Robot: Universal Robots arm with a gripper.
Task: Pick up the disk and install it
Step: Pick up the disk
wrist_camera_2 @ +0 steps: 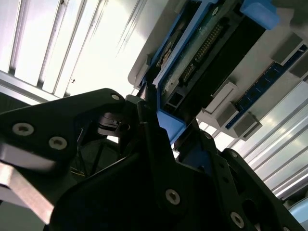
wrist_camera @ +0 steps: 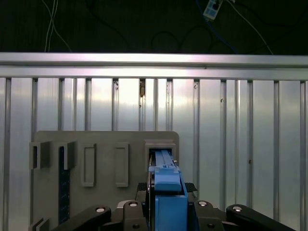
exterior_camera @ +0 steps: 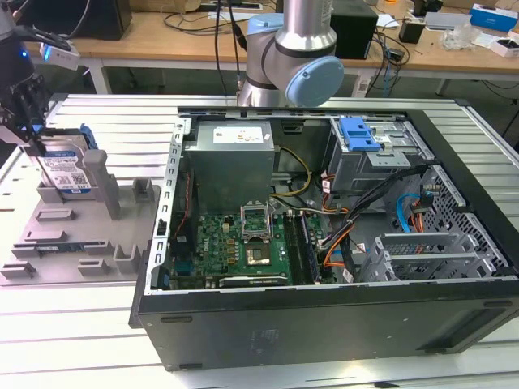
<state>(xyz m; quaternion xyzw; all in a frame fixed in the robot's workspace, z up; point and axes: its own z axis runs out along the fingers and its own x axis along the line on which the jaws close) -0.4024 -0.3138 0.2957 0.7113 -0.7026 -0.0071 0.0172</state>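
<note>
1. At the far left of the exterior view, the black gripper hangs from above over a grey slotted fixture plate that lies on the ribbed metal table.
2. The disk stands on edge in a slot of that plate, directly under the gripper. Its labelled face is turned towards the exterior camera, and its blue frame shows along the edges.
3. In the first wrist view, the disk is seen edge-on, a thin blue strip running from the gripper down into the slot. A dark finger sits on either side of it.
4. In the second wrist view, the fingers are drawn in narrow against the blue frame of the disk and appear to pinch it across its thin dimension. The disk is not yet lifted out of the plate.
5. The disk's long side runs upward, not along the slot.
6. To the exterior view's right of the plate lies the open computer case, well apart from the disk.
7. Inside it are a grey power-supply box at the upper left, a green motherboard below it in the picture and, to the right, a metal drive cage with a blue latch on top.
</note>
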